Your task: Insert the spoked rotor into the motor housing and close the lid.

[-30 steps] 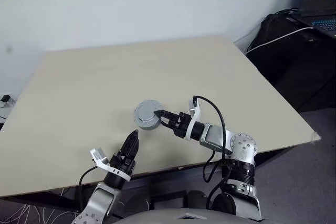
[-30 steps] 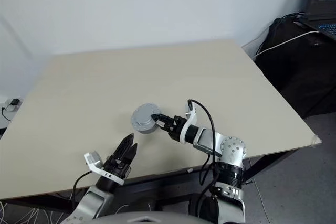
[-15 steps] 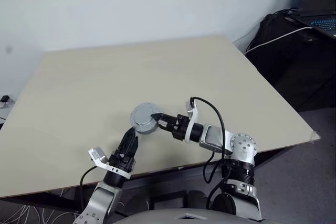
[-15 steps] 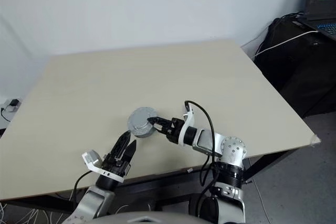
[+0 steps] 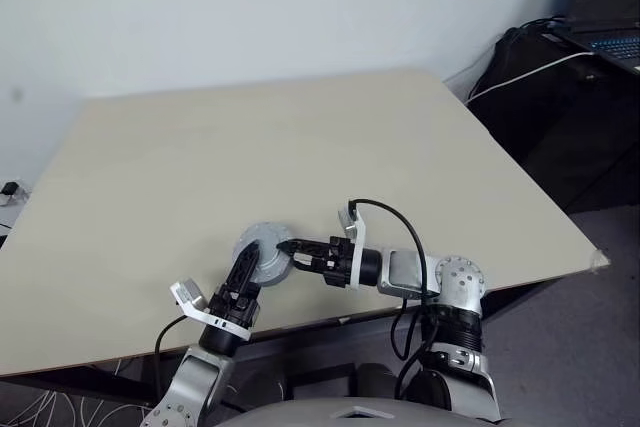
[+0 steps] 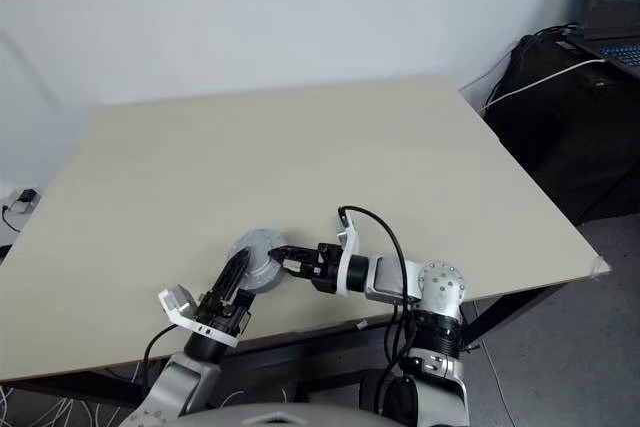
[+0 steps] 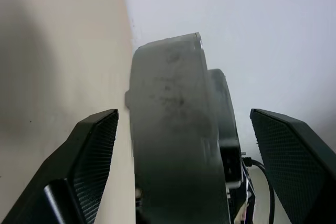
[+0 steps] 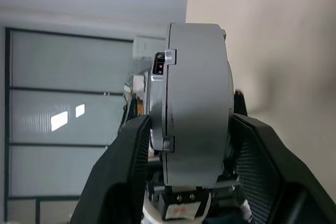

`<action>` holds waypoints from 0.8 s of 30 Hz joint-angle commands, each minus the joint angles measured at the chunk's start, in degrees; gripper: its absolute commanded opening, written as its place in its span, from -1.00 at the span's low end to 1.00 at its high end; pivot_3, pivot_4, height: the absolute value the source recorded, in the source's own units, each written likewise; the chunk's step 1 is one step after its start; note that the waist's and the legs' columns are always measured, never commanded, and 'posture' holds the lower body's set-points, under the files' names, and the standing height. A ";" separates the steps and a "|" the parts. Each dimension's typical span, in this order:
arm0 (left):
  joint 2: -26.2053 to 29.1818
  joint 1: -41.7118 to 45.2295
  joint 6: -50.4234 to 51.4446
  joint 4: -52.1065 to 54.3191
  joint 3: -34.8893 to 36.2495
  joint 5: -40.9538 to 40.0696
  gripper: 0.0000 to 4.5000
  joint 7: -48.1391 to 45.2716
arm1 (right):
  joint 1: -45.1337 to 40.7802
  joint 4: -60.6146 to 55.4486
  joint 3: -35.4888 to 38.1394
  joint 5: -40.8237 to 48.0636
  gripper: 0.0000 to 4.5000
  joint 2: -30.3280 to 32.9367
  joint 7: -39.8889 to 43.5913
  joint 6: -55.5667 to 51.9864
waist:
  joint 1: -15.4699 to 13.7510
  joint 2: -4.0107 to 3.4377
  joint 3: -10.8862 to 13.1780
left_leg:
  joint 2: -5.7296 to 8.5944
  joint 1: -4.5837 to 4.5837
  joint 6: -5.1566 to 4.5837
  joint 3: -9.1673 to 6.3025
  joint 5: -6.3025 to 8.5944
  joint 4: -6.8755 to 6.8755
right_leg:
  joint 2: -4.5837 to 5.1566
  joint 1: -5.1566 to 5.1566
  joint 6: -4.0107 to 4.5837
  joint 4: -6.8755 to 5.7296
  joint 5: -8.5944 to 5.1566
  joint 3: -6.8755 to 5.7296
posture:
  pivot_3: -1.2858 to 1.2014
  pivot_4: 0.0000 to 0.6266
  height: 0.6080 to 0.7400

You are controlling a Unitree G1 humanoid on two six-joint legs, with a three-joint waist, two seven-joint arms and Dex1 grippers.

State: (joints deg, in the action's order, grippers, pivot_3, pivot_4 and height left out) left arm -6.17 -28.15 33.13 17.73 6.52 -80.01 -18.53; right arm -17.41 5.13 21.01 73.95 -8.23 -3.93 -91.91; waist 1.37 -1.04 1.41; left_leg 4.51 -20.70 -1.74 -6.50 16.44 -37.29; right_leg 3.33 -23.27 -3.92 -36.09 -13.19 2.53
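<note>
The motor housing (image 5: 260,254) is a thick grey round part near the table's front edge, and its grey top face is the lid (image 6: 252,249). My right gripper (image 5: 291,249) reaches in from the right and is shut on the housing's rim. In the right wrist view both fingers (image 8: 132,166) press on the housing (image 8: 197,98), which has a seam running around it. My left gripper (image 5: 245,267) is open, and the housing (image 7: 168,135) stands edge-on between its spread fingers (image 7: 89,156). The spoked rotor is hidden.
The beige table (image 5: 250,137) stretches far beyond both grippers. Off its far right corner stand a black bag (image 5: 560,87) with a white cable and a laptop (image 5: 610,7).
My right gripper has drawn the housing left and toward the table's front edge. The housing now sits between the left gripper's fingers. The left arm has stayed in place.
</note>
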 commanded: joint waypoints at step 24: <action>-2.12 1.18 -1.77 -0.08 -2.19 -1.90 -0.03 -0.79 | 5.46 -11.15 -9.97 -7.95 0.26 1.80 6.88 21.22 | 0.08 -0.02 -0.02 | -0.01 0.01 -0.02 0.02 0.00 -0.05 | -0.02 0.02 -0.20 0.00 0.13 0.01 | 0.03 -1.00 1.00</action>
State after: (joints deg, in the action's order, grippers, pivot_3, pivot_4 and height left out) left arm -5.81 -27.50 31.67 16.03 5.10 -81.42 -18.54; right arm -11.98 -3.02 9.64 68.24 -4.42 2.69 -76.73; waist 1.45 -1.06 1.39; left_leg 4.49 -20.68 -1.75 -6.44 16.44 -37.35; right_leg 3.31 -23.25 -4.16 -36.09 -13.04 2.56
